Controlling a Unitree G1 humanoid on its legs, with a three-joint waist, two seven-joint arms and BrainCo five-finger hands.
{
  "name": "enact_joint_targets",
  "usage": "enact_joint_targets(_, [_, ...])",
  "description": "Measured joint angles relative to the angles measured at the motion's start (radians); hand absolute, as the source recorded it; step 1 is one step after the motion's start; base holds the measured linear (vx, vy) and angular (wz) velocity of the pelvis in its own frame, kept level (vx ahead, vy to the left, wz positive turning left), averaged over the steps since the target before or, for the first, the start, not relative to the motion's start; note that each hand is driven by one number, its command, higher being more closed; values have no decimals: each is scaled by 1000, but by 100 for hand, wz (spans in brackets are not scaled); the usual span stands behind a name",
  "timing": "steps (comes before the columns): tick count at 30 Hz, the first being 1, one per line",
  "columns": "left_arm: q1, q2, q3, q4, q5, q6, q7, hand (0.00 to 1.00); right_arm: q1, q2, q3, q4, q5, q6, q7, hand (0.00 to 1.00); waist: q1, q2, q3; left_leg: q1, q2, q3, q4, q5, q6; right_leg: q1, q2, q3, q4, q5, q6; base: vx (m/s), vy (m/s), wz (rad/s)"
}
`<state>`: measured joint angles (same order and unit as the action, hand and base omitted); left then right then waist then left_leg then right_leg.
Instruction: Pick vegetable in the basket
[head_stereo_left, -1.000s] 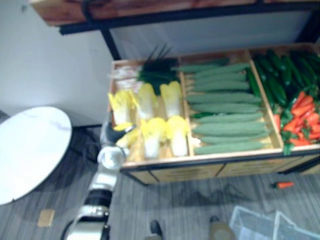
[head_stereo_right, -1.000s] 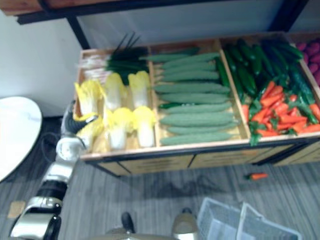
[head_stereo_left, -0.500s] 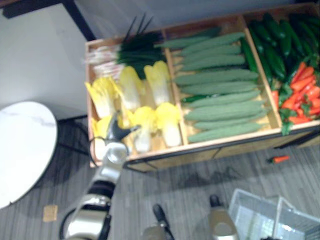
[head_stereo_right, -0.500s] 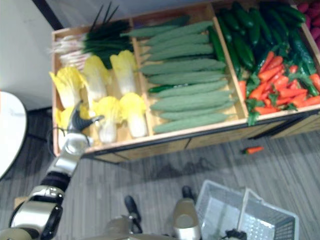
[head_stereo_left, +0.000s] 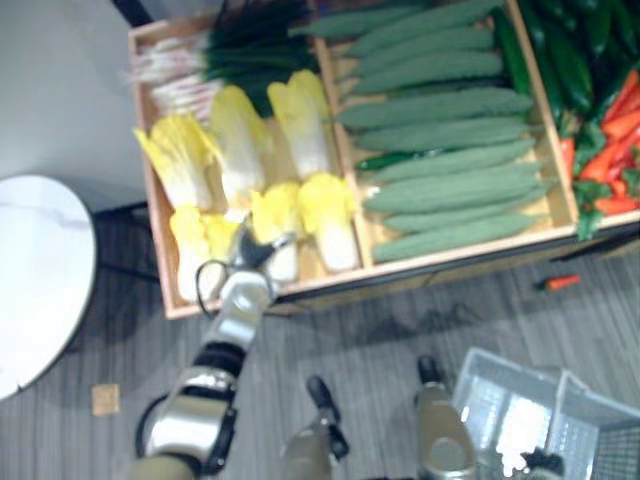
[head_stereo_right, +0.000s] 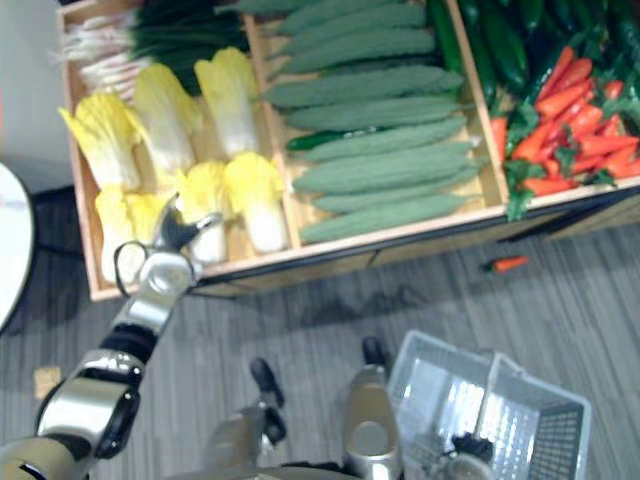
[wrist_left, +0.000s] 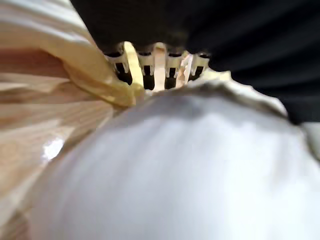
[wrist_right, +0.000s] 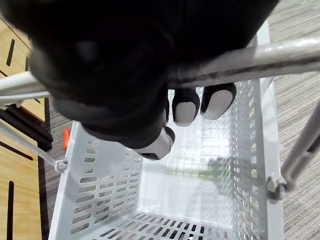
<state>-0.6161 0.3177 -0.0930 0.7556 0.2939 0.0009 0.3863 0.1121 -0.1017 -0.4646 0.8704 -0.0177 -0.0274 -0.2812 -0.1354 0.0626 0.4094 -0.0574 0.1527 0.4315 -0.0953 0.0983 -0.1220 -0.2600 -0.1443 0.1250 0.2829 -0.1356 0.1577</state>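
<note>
Wooden crate (head_stereo_left: 152, 215), left bay: cabbages (head_stereo_left: 300, 110), scallions (head_stereo_left: 225, 50). Middle bay: cucumbers (head_stereo_left: 450, 150). My left hand (head_stereo_left: 252, 252) lies against a near-left cabbage (wrist_left: 175, 165), and I cannot tell its grip. White basket (head_stereo_right: 540, 430), near right: my right hand (wrist_right: 125, 75) is clamped round its handle (wrist_right: 260, 57).

The wooden counter (head_stereo_left: 452, 262) is divided into compartments. At its 11 o'clock corner lie scallions (head_stereo_left: 228, 52), white ends toward 9 o'clock. The middle compartment holds light green, bumpy cucumbers (head_stereo_left: 450, 150) laid crosswise in a stack. At 1 o'clock sit dark green vegetables (head_stereo_left: 562, 48); at 3 o'clock, red peppers (head_stereo_right: 570, 108). One red pepper (head_stereo_left: 560, 283) lies on the grey striped floor (head_stereo_left: 400, 330), just beside the counter's front. A round white tabletop (head_stereo_left: 35, 280) stands at 9 o'clock, a tan square (head_stereo_left: 105, 399) at 8 o'clock.
</note>
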Motion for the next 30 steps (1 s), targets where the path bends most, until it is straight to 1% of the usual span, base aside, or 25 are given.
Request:
enact_joint_targets(3, [-17, -2, 0, 4, 8, -2, 12, 0, -5, 0, 5, -5, 0, -3, -3, 100, 6, -1, 2, -13, -1, 16, 0, 0, 0, -21, 1, 14, 2, 2, 3, 18, -2, -9])
enact_joint_targets(4, [-18, -2, 1, 4, 8, -1, 16, 100, -6, -2, 7, -10, 0, -4, -4, 100, 6, -2, 3, -12, -2, 20, 0, -1, -1, -23, 2, 19, 2, 3, 4, 16, 3, -14])
enact_joint_targets(10, [-56, -2, 2, 7, 8, 3, 35, 100, -5, -2, 40, -32, 28, -6, -18, 100, 6, -8, 6, -16, -4, 28, 0, -2, -2, -31, 0, 27, 2, 7, 10, 6, 2, -3])
enact_joint_targets(14, [-91, -4, 1, 8, 8, 1, 36, 100, -5, 1, 44, -32, 29, -7, -18, 100, 6, -19, 12, -17, -6, 27, 0, -1, -1, -31, -3, 27, 1, 7, 11, 17, -3, 0])
enact_joint_targets(19, [-99, -9, 1, 23, 8, -11, 36, 100, -5, 1, 49, -30, 31, -7, -18, 100, 6, -23, 15, -10, -8, 27, 0, -1, -1, -23, -4, 27, 0, 8, 12, 29, -7, 0])
enact_joint_targets(23, [-111, -11, -1, 46, 8, -12, 35, 100, -5, 1, 53, -26, 36, -7, -16, 100, 5, -28, 17, 4, -7, 21, 0, -1, -1, -4, -4, 20, -5, 8, 12, 14, -7, 2])
enact_joint_targets(30, [-84, -13, -10, 46, 8, 2, 7, 100, -9, 1, 62, 46, 36, -5, -1, 100, -2, -39, 10, 51, 2, -22, 0, -1, 0, 89, -5, -30, -47, 11, 11, 32, -11, 14])
